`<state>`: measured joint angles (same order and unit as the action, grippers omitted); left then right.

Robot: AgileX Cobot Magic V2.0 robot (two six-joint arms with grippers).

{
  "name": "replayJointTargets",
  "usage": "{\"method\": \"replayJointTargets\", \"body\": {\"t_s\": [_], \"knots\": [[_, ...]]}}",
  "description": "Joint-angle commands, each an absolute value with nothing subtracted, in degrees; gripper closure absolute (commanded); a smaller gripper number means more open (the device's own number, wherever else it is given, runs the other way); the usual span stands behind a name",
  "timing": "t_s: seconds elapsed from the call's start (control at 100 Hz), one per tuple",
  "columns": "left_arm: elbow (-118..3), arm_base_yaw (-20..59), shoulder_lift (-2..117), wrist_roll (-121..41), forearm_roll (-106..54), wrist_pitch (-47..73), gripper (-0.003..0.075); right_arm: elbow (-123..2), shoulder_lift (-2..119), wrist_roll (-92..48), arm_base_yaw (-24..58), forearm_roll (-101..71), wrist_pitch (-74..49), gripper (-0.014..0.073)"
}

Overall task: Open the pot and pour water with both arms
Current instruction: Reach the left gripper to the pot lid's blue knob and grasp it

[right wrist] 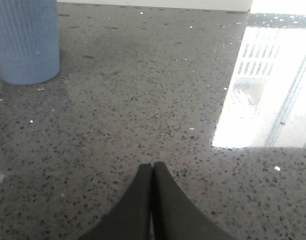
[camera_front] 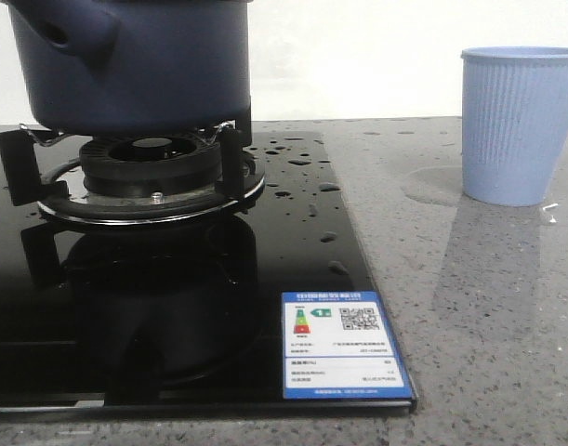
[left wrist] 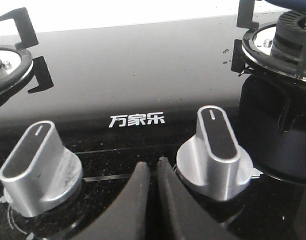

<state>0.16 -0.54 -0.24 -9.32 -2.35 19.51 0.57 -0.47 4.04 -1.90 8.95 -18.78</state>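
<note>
On my front view I see the pot (camera_front: 135,65) sitting on the burner grate (camera_front: 144,172) of the black glass hob (camera_front: 302,251), at about ten o'clock in the frame, its stubby hollow handle pointing toward nine o'clock. I cannot see the top of the pot, so I cannot tell whether a lid is on it. Water (camera_front: 299,161) lies as shiny droplets on the glass at three o'clock from the burner, and a flat puddle (camera_front: 432,184) spreads on the grey speckled desk (camera_front: 488,334) touching the base of the light blue ribbed cup (camera_front: 519,125). A label sticker (camera_front: 344,344) sits at the hob's near corner.

My left fingers (left wrist: 155,172) are together, hovering just in front of two silver knobs (left wrist: 215,150). My right fingers (right wrist: 153,175) are pressed together too, holding nothing, above bare desk, well apart from the cup.
</note>
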Motion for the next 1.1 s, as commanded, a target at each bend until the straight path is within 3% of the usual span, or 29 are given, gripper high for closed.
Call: {"method": "replayJointTargets", "body": {"t_s": [0.0,0.78,0.92,1.09], "knots": [[1.76,-0.65,-1.61,-8.75,-3.23,17.56,0.074,1.3,-1.59,3.59,-2.28,8.83,-17.61,0.0669],[1.76,-0.65,-1.61,-8.75,-3.13,17.56,0.074,1.3,-1.59,3.59,-2.28,9.15,-17.16,0.0669],[1.76,-0.65,-1.61,-8.75,-1.89,17.47,0.074,1.3,-1.59,4.13,-2.28,11.02,-7.78,0.0669],[1.76,-0.65,-1.61,-8.37,-15.87,8.6,0.074,1.3,-1.59,9.76,-2.28,-8.59,8.65,0.0669]]}}
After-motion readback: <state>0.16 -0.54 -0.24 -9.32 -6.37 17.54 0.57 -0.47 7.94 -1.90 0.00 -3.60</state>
